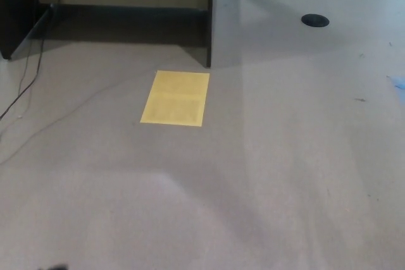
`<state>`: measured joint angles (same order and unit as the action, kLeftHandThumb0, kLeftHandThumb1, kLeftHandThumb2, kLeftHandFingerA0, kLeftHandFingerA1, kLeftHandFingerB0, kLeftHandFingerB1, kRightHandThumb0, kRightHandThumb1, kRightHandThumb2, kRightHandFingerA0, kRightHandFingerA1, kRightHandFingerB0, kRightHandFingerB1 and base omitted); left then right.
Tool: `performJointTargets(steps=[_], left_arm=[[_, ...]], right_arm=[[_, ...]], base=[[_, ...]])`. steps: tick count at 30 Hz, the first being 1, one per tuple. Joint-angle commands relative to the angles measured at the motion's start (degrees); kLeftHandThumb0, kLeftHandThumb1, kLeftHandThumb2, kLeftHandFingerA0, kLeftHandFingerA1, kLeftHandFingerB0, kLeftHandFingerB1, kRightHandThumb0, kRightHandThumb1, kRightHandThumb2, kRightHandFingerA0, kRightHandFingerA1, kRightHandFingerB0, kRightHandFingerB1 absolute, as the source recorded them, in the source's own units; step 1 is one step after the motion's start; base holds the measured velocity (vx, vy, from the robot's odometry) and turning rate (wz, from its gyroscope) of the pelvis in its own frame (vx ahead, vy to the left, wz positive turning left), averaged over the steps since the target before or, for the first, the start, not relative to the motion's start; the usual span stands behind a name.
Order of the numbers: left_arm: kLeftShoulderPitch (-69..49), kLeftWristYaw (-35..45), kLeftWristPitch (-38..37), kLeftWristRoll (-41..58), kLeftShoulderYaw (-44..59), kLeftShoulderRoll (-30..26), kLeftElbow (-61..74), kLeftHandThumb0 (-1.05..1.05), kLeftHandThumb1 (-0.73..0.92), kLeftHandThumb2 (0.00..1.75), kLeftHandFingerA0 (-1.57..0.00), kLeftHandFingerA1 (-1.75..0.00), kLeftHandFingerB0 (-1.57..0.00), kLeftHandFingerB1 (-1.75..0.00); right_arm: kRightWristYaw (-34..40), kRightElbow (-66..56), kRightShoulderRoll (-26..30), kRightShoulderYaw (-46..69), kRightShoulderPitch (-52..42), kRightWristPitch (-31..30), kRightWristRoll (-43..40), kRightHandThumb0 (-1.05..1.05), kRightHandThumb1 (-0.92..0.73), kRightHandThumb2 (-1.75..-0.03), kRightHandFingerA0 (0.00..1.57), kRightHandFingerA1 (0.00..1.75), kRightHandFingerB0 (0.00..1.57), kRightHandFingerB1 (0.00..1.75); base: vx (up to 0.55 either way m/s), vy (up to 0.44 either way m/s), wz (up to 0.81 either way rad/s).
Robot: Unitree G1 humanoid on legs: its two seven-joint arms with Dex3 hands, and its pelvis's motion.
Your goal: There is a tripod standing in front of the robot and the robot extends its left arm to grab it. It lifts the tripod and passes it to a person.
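Neither the tripod nor a person shows in the head view now. A small dark tip (54, 267) sits at the very bottom edge on the left; what it is cannot be told. Neither of my hands is in the picture. Mostly bare grey floor (266, 175) lies before me.
A yellow rectangular sheet (175, 98) lies flat on the floor at mid-left. Behind it stands a grey partition panel (210, 17) with a dark recess under a desk. Thin cables (31, 74) trail along the left. A round black floor socket (314, 20) sits far right.
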<state>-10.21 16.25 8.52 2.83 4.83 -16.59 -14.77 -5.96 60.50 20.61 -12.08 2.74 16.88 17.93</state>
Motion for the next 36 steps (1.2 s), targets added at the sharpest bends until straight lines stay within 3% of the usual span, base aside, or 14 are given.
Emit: performJointTargets(steps=[1, 12, 14, 21, 23, 24, 27, 28, 29, 31, 32, 33, 35, 36], left_arm=[[4.17, -7.86, -8.04, -11.68, -4.11, -9.32, -26.12, -0.51, 0.47, 0.71, -0.22, -0.44, -0.08, -0.35], [3.46, -9.93, -13.48, -12.04, -9.09, -10.73, -34.02, -0.45, 0.67, 0.65, -0.44, -0.42, -0.15, -0.29], [3.32, -9.52, -13.71, -11.87, -9.33, -10.88, -34.81, -0.59, 0.57, 0.82, -0.27, -0.46, -0.07, -0.37], [2.4, -8.12, -14.78, -12.79, -11.0, -12.12, -34.87, -0.69, 0.64, 0.9, -0.28, -0.47, -0.09, -0.38], [2.44, -8.36, -14.73, -13.19, -11.27, -12.17, -34.76, -0.64, 0.79, 0.63, -0.45, -0.38, -0.15, -0.27], [2.51, -8.37, -14.93, -13.37, -11.39, -12.23, -34.9, -0.71, 0.65, 0.92, -0.4, -0.51, -0.09, -0.39], [2.68, -8.43, -15.14, -13.82, -11.62, -12.36, -35.01, -0.71, 0.66, 0.93, -0.45, -0.53, -0.09, -0.39], [2.85, -8.37, -15.13, -13.86, -11.63, -12.38, -35.15, -0.64, 0.79, 0.64, -0.55, -0.42, -0.14, -0.27], [3.06, -8.29, -15.23, -14.01, -11.67, -12.5, -35.36, -0.73, 0.67, 0.93, -0.4, -0.51, -0.09, -0.38], [2.97, -8.63, -15.88, -14.39, -11.82, -12.54, -35.6, -0.7, 0.65, 0.94, -0.46, -0.54, -0.1, -0.38], [2.83, -8.37, -15.65, -14.22, -11.62, -12.57, -35.15, -0.69, 0.65, 0.93, -0.44, -0.54, -0.09, -0.38], [2.85, -8.44, -15.65, -14.35, -11.59, -12.55, -35.17, -0.65, 0.79, 0.65, -0.49, -0.4, -0.14, -0.26], [2.87, -8.62, -15.58, -14.56, -11.46, -12.48, -35.08, -0.72, 0.66, 0.93, -0.39, -0.51, -0.09, -0.38], [3.05, -8.63, -15.8, -14.46, -11.23, -12.44, -35.1, -0.64, 0.79, 0.64, -0.48, -0.39, -0.14, -0.27]], right_arm=[[4.35, 2.4, -0.52, 1.13, -0.69, 0.61, -0.33, -0.39, -0.7, -0.61, 0.69, 0.42, 0.45, 0.35], [5.44, 3.18, -0.61, 0.55, -3.61, 2.37, 0.21, -0.38, -0.7, -0.61, 0.69, 0.43, 0.49, 0.37], [5.48, 3.5, -0.68, 0.39, -3.64, 2.21, 0.34, -0.39, -0.7, -0.61, 0.69, 0.43, 0.49, 0.37], [6.06, 3.73, -0.93, 0.27, -4.78, 3.35, 0.26, -0.39, -0.7, -0.61, 0.72, 0.43, 0.5, 0.37], [6.08, 4.2, -1.05, 0.31, -4.52, 3.25, 0.23, -0.39, -0.7, -0.61, 0.68, 0.42, 0.5, 0.37], [6.18, 4.35, -1.1, 0.3, -4.41, 3.14, 0.27, -0.39, -0.7, -0.61, 0.7, 0.42, 0.51, 0.37], [6.44, 4.59, -1.11, 0.14, -4.17, 3.24, 0.46, -0.39, -0.7, -0.61, 0.7, 0.43, 0.51, 0.37], [6.46, 4.6, -1.11, 0.15, -4.08, 3.3, 0.45, -0.39, -0.7, -0.61, 0.71, 0.43, 0.51, 0.37], [6.5, 4.56, -1.11, 0.13, -3.99, 3.44, 0.44, -0.39, -0.7, -0.61, 0.72, 0.43, 0.52, 0.37], [6.09, 4.16, -0.99, 0.31, -4.35, 3.8, 0.12, -0.38, -0.7, -0.61, 0.73, 0.44, 0.51, 0.37], [5.92, 4.18, -1.11, 0.38, -4.2, 3.44, -0.01, -0.38, -0.7, -0.62, 0.73, 0.44, 0.51, 0.37], [5.77, 4.14, -1.11, 0.39, -4.13, 3.32, -0.03, -0.38, -0.7, -0.61, 0.72, 0.43, 0.51, 0.37], [5.95, 4.17, -0.99, 0.14, -3.92, 3.36, 0.32, -0.38, -0.7, -0.61, 0.71, 0.43, 0.51, 0.37], [6.01, 4.11, -0.87, -0.14, -3.51, 3.14, 0.68, -0.39, -0.7, -0.62, 0.71, 0.43, 0.51, 0.37]], base=[[0.0, 0.0, 0.0], [0.0, 0.0, 0.0], [0.0, 0.0, 0.0], [0.0, 0.0, 0.0], [0.0, 0.0, 0.0], [0.0, 0.0, 0.0], [0.0, 0.0, 0.0], [0.0, 0.0, 0.0], [0.0, 0.0, 0.0], [0.0, 0.0, 0.0], [0.0, 0.0, 0.0], [0.0, 0.0, 0.0], [0.0, 0.0, 0.0], [0.0, 0.0, 0.0]])
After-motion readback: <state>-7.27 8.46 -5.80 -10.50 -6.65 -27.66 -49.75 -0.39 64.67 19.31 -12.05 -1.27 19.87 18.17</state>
